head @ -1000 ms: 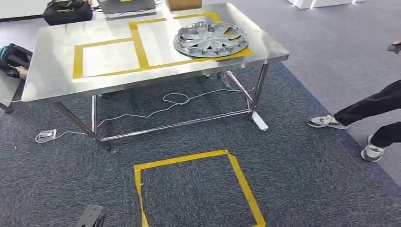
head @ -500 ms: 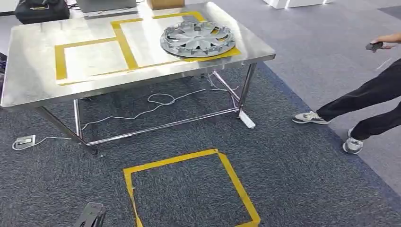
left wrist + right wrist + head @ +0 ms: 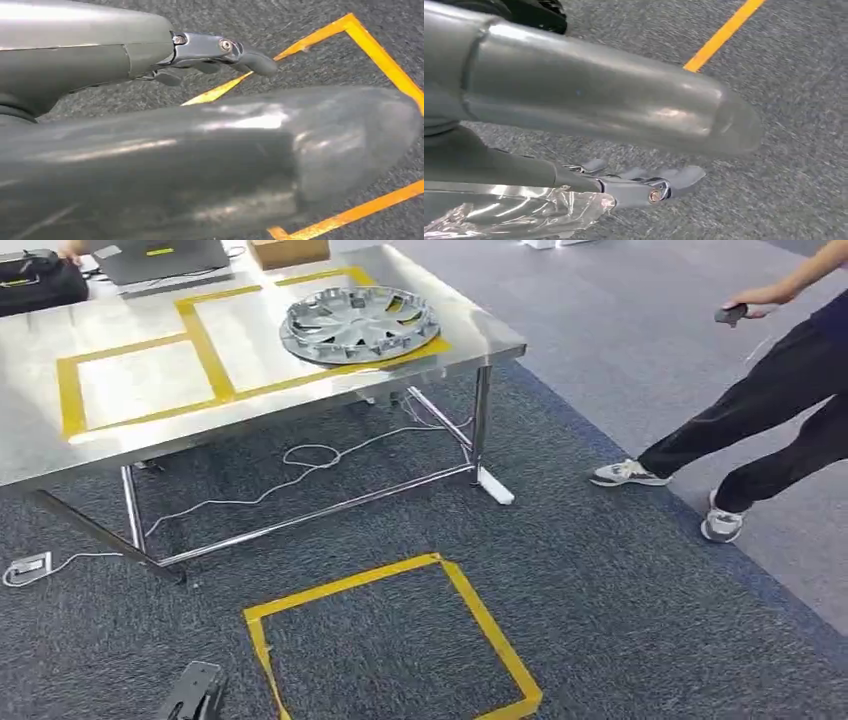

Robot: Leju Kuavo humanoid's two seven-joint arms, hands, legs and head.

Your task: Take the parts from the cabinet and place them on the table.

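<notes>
A silver hubcap lies flat on the steel table, inside the right-hand yellow tape rectangle on the tabletop. My left hand hangs over the grey carpet beside a yellow tape square; its fingers are stretched out and hold nothing. It also appears as a dark shape at the bottom of the head view. My right hand hangs above the carpet too, its fingers apart and empty. No cabinet is in sight.
A yellow tape square marks the carpet in front of the table. A person in dark trousers stands at the right, holding a small dark device. A white cable and power strip lie under the table. A box and laptop sit at the table's far edge.
The camera has turned to the right, so the table and the floor square have slid left in the picture and more of the person has come into view. The hubcap stays put.
</notes>
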